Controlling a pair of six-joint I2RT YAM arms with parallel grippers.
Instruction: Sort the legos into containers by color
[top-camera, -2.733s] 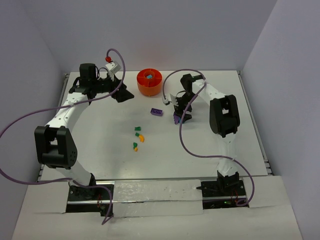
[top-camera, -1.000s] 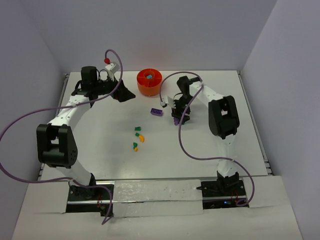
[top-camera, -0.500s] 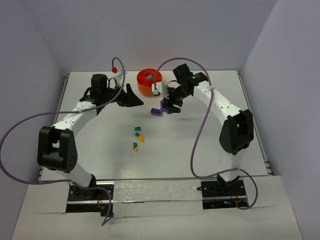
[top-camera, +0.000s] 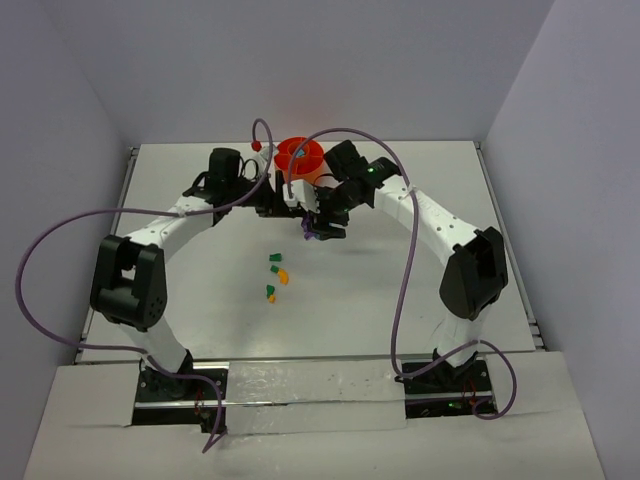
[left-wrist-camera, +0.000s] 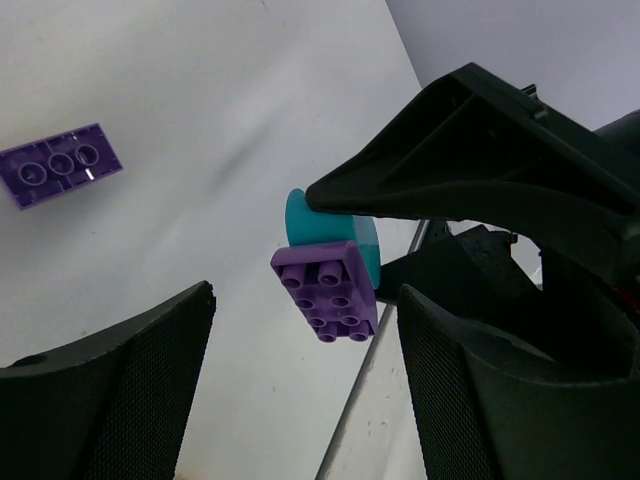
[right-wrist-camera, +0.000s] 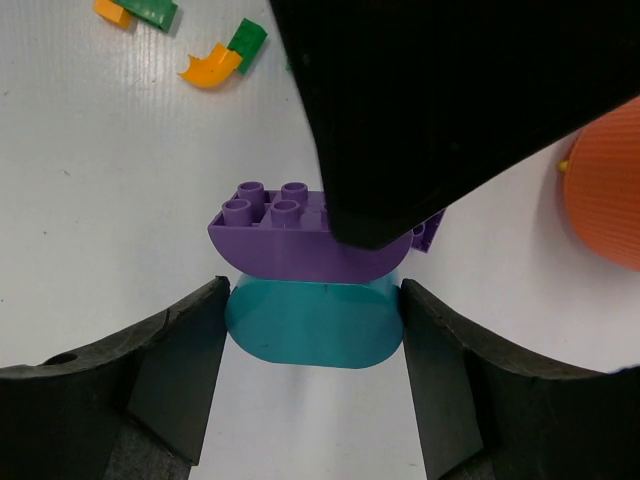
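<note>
The left gripper (left-wrist-camera: 305, 330) is gaping wide, empty, facing the purple brick (left-wrist-camera: 328, 295) stuck on the teal brick (right-wrist-camera: 312, 322), aloft near the tub (top-camera: 300, 152). The right gripper (right-wrist-camera: 312, 300) is clamping the teal one. Best bet: the left pinching purple only and pulling it straight off.

The top view is lit evenly and softly from above. No glare is seen on the table (top-camera: 200, 290), and only faint, soft shadows are cast on it. The walls (top-camera: 350, 60) are tinted lavender. The small bricks (top-camera: 275, 277) below the stack (top-camera: 318, 228) are resolved only as coloured specks.

In the left wrist view the stack (left-wrist-camera: 330, 280) is rendered sharply. The fingers (left-wrist-camera: 120, 390) beside it are dark and slightly soft, and a blurred grey shadow is seen up-left of it.

In the right wrist view a black shape (right-wrist-camera: 420, 100) above the stack (right-wrist-camera: 305, 290) is underexposed and without detail. The tub (right-wrist-camera: 610, 190) to its right is slightly soft.
</note>
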